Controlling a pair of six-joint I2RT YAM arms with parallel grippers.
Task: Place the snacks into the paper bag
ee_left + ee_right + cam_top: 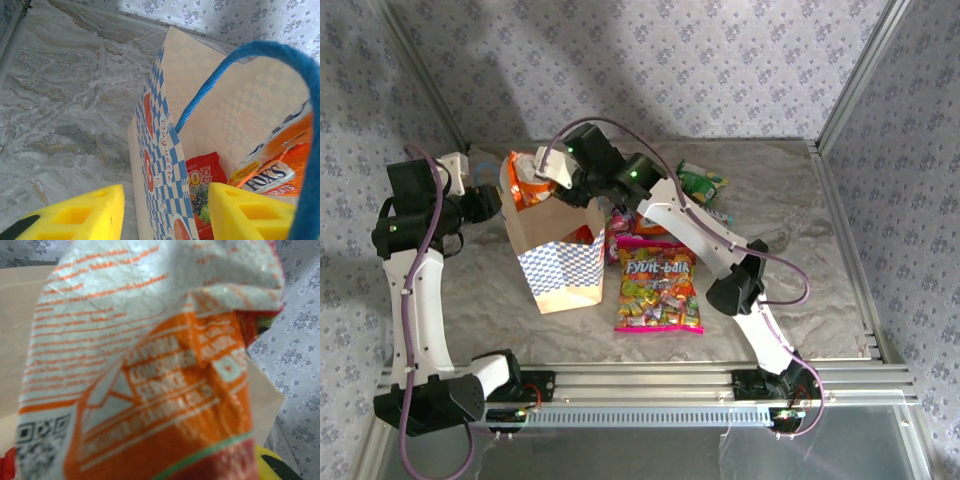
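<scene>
Standing upright left of the table's centre, the tan kraft paper bag (560,268) (161,150) with blue-and-white checks and orange round motifs has its mouth open toward the far edge. Inside it, low against the checkered wall, lies a small red glossy packet (202,184) with fruit printed on it. A glossy orange and white packet (526,183) (280,167) (165,390) marked FOX'S hangs in the bag's mouth, partly below the rim.

The right gripper (552,172) reaches over the bag from the right and pinches this orange and white packet at its upper edge. In the right wrist view the crumpled packet hangs close before the camera, with one of the yellow fingers (270,462) showing at the lower right corner behind it.

The left gripper (492,197) (167,212) sits at the bag's left side near the rim. Its yellow jaws stand spread, one outside the checkered wall and one inside the bag. Whether either presses the paper I cannot tell. The bag's blue cord handle (260,50) loops over the inner finger.

Just right of the bag, a large pink multicoloured candy bag (660,290) lies flat on the grey marbled table (800,300). Beyond it, toward the far edge, lie smaller packets: a purple one (619,222) beside the paper bag, a red-orange one (650,222) next to it, and a green one (702,182) farthest back.
</scene>
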